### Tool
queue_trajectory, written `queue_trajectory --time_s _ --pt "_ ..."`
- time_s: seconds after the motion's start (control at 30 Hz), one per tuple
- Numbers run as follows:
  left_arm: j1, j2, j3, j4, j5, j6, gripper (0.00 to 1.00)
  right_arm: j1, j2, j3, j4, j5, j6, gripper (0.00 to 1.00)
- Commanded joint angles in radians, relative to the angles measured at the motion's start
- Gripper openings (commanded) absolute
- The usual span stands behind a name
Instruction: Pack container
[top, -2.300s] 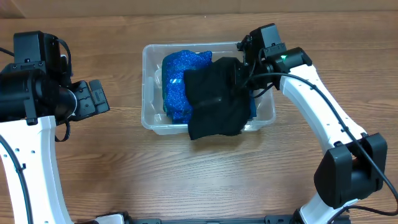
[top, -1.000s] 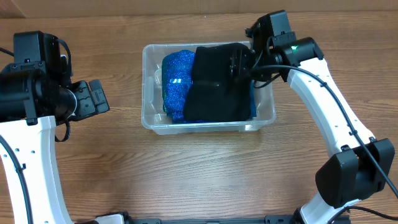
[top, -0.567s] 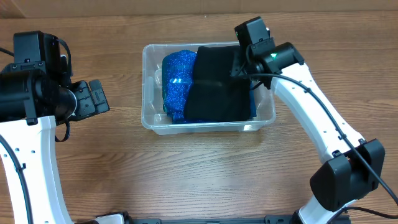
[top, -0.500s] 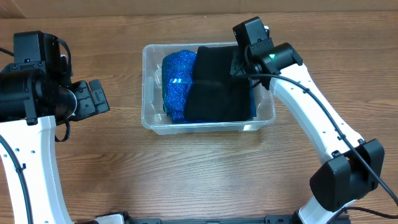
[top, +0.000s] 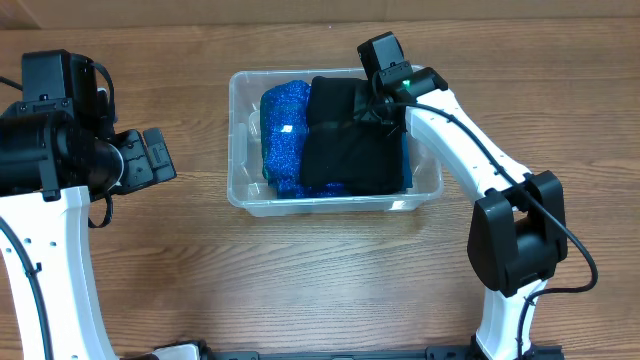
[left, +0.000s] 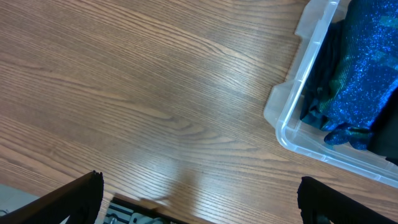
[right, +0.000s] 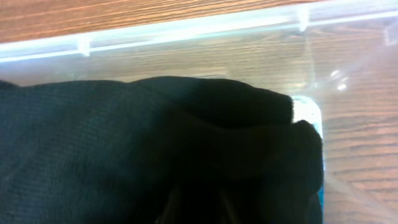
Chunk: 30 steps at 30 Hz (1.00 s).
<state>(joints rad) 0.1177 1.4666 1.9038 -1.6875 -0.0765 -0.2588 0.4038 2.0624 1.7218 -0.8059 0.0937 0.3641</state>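
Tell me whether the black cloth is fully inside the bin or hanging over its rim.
Inside. Overhead, the black cloth lies wholly within the container, partly over the blue glittery fabric; nothing drapes over the rim.

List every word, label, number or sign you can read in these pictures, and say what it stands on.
No text can be read in any view.
White patch on the blue glittery cloth in the bin: too small to read, if it bears text at all.
Black cloth and table: no lettering visible.
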Motion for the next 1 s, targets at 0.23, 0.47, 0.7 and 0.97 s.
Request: queue_trajectory --time_s 0.23,0.47,0.7,0.97 --pt "-0.006 0.002 -0.001 -0.002 -0.009 -0.007 1.0 0.017 -0.377 0.003 -0.189 -0.096 -0.081 1.0" --pt "-0.006 0.002 -0.001 -0.002 -0.009 -0.007 1.0 0.017 -0.687 0.003 -0.359 -0.148 -0.076 1.0" --pt "-0.006 0.002 -0.001 -0.002 -0.009 -0.007 1.0 0.008 -0.798 0.003 -0.538 -0.214 -0.134 1.0" --pt "-0.006 0.002 -0.001 -0.002 -0.009 -0.007 1.0 0.008 -0.978 0.003 -0.422 -0.062 -0.15 1.0"
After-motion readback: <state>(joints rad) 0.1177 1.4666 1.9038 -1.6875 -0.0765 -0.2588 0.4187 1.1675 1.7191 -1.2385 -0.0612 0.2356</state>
